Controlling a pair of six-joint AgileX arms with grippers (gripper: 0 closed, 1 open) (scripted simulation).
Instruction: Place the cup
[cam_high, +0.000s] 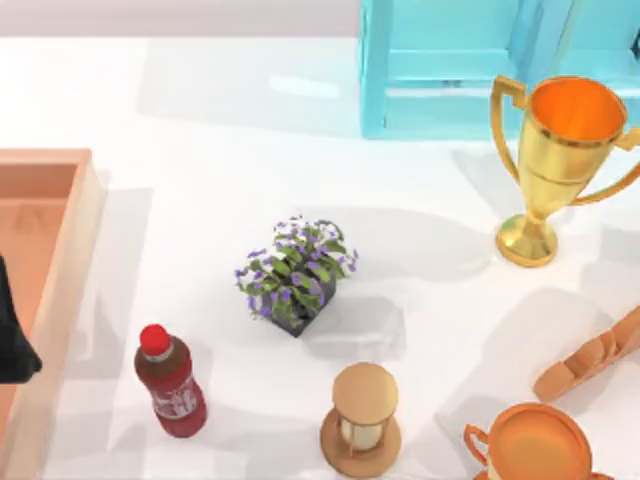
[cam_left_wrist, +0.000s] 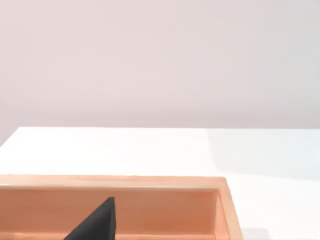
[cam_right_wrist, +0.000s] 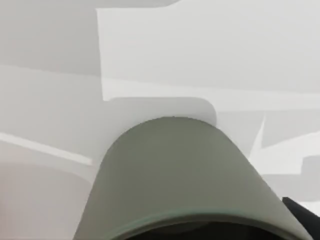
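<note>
The cup (cam_right_wrist: 180, 175) is grey-green and sits very close in the right wrist view, its rim nearest the camera and its base pointing away over the white table. My right gripper (cam_right_wrist: 210, 231) is shut on the cup at its rim, and one dark fingertip (cam_right_wrist: 303, 219) shows beside the cup's wall. My left gripper (cam_left_wrist: 96, 224) is parked over the wooden tray (cam_high: 70, 270) at the table's left edge. In the top view it appears as a dark shape (cam_high: 14, 342).
On the table stand a gold trophy (cam_high: 560, 160), an orange two-handled cup (cam_high: 535, 450), bread (cam_high: 592, 360), an hourglass (cam_high: 362, 420), a red-capped bottle (cam_high: 172, 385) and a potted purple plant (cam_high: 295, 272). A blue rack (cam_high: 440, 70) stands at the back.
</note>
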